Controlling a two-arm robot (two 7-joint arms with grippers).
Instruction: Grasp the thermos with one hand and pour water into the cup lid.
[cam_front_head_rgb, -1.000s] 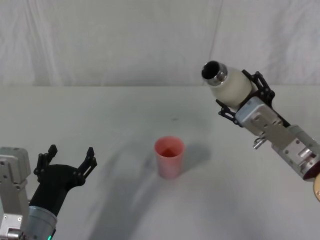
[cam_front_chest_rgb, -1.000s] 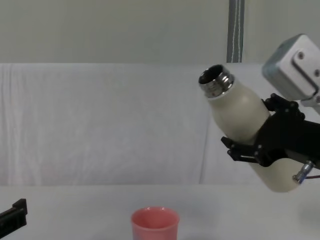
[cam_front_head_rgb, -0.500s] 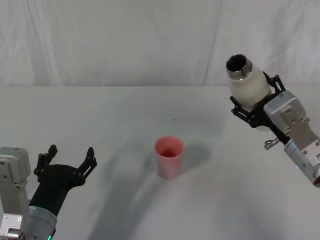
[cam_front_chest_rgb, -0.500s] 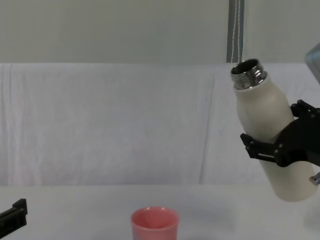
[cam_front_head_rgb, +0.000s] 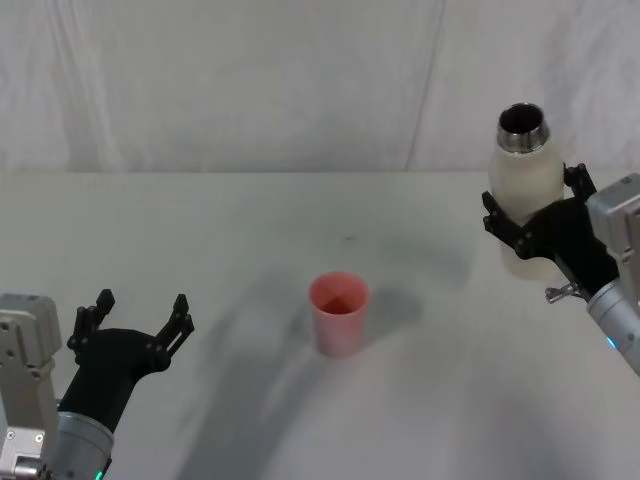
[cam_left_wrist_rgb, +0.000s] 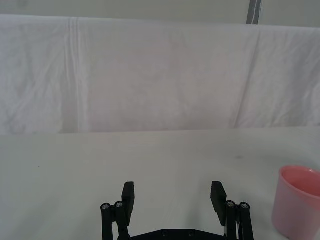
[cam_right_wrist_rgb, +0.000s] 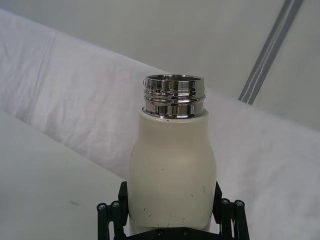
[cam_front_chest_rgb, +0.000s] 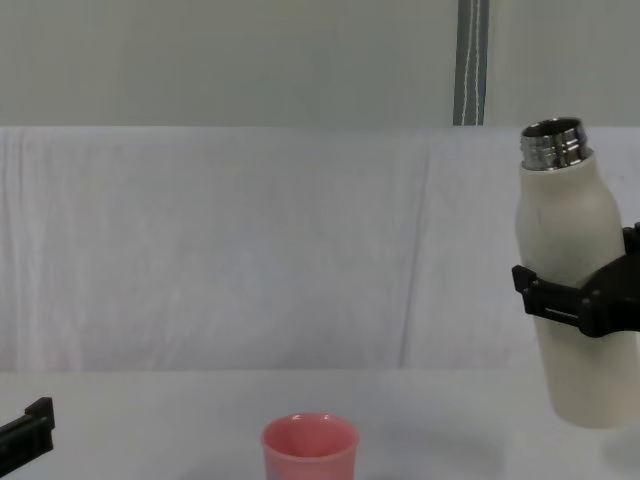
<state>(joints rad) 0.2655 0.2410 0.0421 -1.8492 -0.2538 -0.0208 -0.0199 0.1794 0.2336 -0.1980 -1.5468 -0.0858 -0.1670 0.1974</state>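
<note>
The right tool (cam_front_head_rgb: 540, 228) holds the cream thermos (cam_front_head_rgb: 527, 190) tight around its middle, almost straight up, above the white surface (cam_front_head_rgb: 250, 250). The pink cup lid (cam_front_head_rgb: 339, 313) stands on the surface, well apart from it. The left tool (cam_front_head_rgb: 135, 322) waits wide apart.

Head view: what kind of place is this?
Likely a staged robot test bench: a bare white table, a creased white cloth backdrop, and just a thermos and cup lid.
</note>
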